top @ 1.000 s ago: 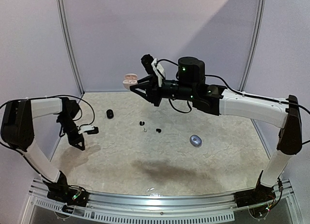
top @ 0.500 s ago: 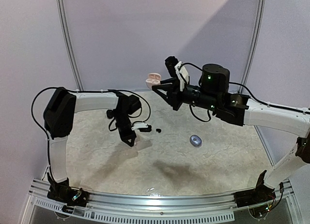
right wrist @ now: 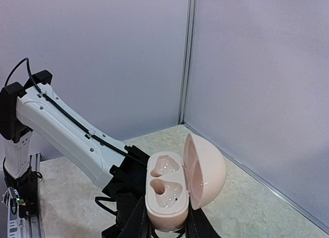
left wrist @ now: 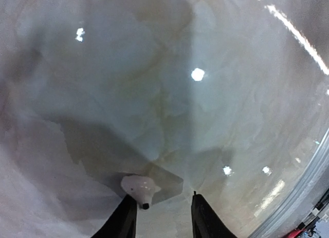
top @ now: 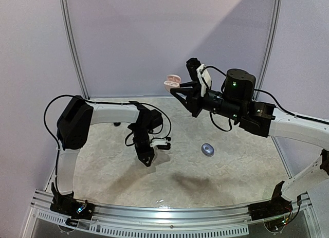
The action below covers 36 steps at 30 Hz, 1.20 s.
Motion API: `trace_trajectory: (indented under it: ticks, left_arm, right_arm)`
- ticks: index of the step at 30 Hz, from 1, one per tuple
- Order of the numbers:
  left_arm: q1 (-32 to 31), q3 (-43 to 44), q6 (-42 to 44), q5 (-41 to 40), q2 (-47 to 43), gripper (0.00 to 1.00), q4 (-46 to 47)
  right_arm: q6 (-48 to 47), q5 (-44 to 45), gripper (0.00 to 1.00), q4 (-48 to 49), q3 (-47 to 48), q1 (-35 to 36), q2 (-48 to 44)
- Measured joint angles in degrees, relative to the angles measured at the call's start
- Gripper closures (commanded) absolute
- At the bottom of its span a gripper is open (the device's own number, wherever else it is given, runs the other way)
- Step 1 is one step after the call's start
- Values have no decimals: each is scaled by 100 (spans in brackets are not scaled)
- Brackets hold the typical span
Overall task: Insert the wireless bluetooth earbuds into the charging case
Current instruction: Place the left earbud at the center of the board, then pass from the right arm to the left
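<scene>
Fingers of the right arm (right wrist: 167, 229) clamp the open pink case (right wrist: 180, 189); left fingers (left wrist: 162, 217), parted, touch a white earbud (left wrist: 138, 186)

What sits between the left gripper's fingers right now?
In the left wrist view, a whitish earbud sits beside one finger of the left gripper; the rest of the gap shows only bare table.

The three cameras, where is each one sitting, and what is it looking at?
Top external: above and behind the arms, looking down at the table; both arms show.
Left wrist: on the left arm, looking down past its fingers at a whitish earbud on the table.
Right wrist: on the right arm, looking past the open pink charging case it holds, toward the left arm.
Shared: the top and right wrist views both show the case and the left arm.
</scene>
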Motion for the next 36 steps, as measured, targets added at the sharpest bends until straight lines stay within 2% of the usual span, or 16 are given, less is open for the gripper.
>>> trace_trajectory:
  ticks: [7, 10, 13, 18, 20, 22, 25, 30, 33, 36]
  left_arm:
    - [15, 26, 173, 114, -98, 50, -306]
    - [85, -92, 444, 234, -535, 46, -433]
    - [269, -562, 981, 474, -1797, 41, -507]
    - [1589, -1259, 1847, 1421, -4428, 21, -269]
    - [2177, -1631, 1873, 1993, -5515, 19, 264]
    - [2273, -2149, 1574, 2551, -6343, 20, 1056]
    - [2234, -3097, 398, 3370, -7202, 21, 2868]
    - [2194, -4168, -1786, 3711, -7167, 22, 5757]
    - [2116, -4450, -2494, 3622, -7145, 27, 6776]
    - [2006, -4529, -2872, 3526, -7246, 36, 7475]
  right_arm:
    - [0, -2, 100, 7, 0, 0, 0]
    - [0, -7, 100, 11, 0, 0, 0]
    - [-11, -55, 100, 11, 2, 0, 4]
    - [-81, -417, 100, 85, 203, 0, 219]
    - [-85, -713, 100, 282, 275, 0, 358]
    - [-87, -1069, 100, 476, 391, 9, 527]
    - [-109, -1657, 100, 616, 815, 55, 896]
    - [-125, -2492, 100, 800, 1419, 212, 1325]
    - [-127, -2879, 100, 798, 1827, 323, 1578]
    - [-146, -3084, 100, 767, 2162, 424, 1825]
